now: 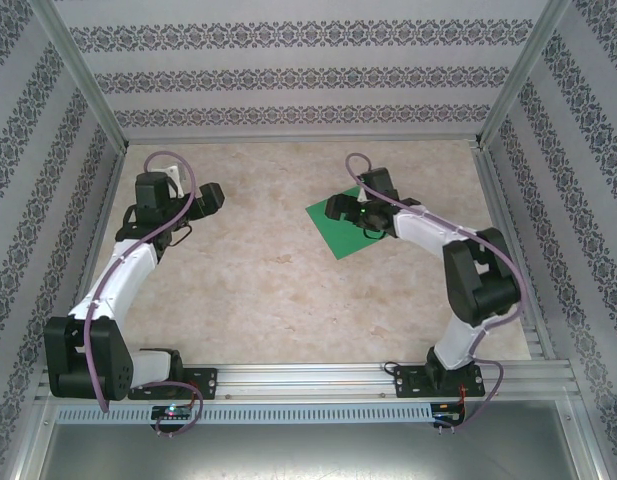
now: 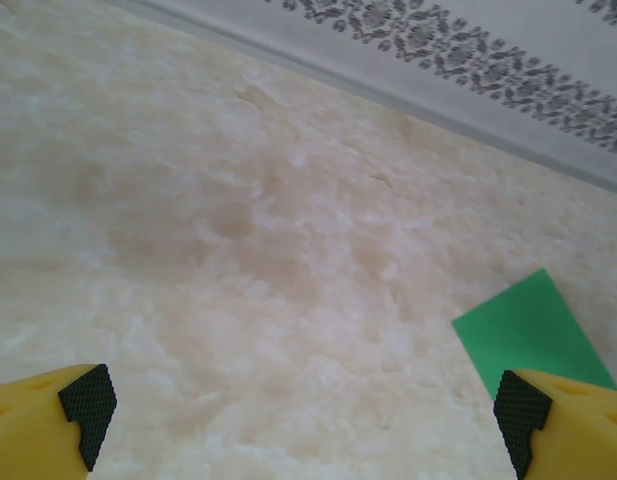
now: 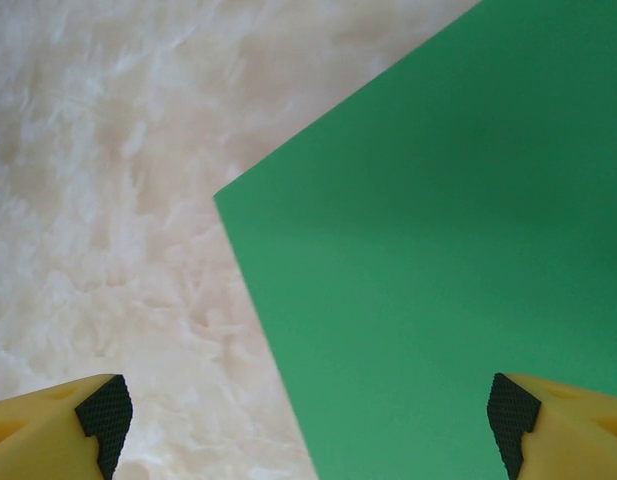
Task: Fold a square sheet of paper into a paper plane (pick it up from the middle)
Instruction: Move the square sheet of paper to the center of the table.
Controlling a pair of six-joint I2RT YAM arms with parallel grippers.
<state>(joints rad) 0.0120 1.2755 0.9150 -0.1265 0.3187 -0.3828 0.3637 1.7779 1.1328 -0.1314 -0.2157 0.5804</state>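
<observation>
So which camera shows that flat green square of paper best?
The top external view: the flat green paper square lies nearly whole, right claw over it. Right wrist shows one corner; left wrist, a sliver.

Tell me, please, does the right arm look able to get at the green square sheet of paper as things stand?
Probably yes. The right gripper is open right over the square sheet of paper, which lies flat on the table, and nothing lies between them.
</observation>
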